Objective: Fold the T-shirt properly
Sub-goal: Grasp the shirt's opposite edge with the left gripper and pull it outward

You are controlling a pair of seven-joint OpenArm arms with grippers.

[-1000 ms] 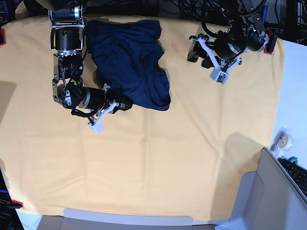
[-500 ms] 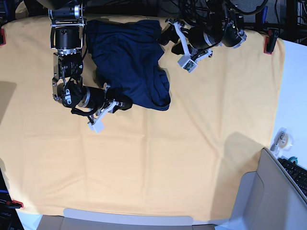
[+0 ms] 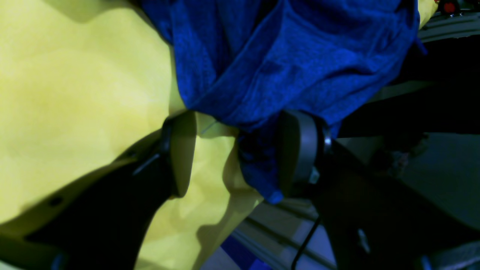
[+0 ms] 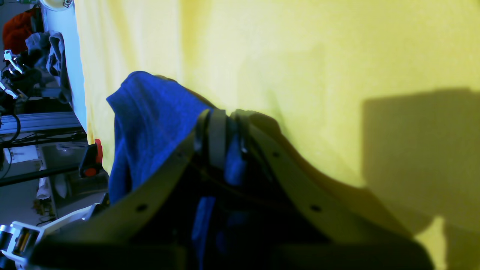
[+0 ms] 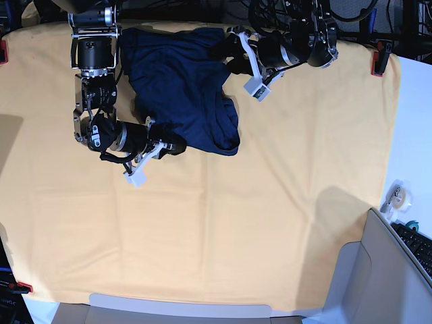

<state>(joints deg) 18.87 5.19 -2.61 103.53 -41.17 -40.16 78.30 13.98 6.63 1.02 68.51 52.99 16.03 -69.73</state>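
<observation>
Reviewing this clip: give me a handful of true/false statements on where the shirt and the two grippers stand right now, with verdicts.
1. The right gripper is shut on the T-shirt. True.
2. The left gripper has its jaws closed flat together. False: they stand apart, with an edge of the shirt between them.
3. The T-shirt lies spread flat in the middle of the table cloth. False: it is bunched up near the far edge.
4. The left gripper is at the shirt's corner near the cloth's edge. True.
5. The T-shirt carries a large white print. False: it is plain dark blue.
</observation>
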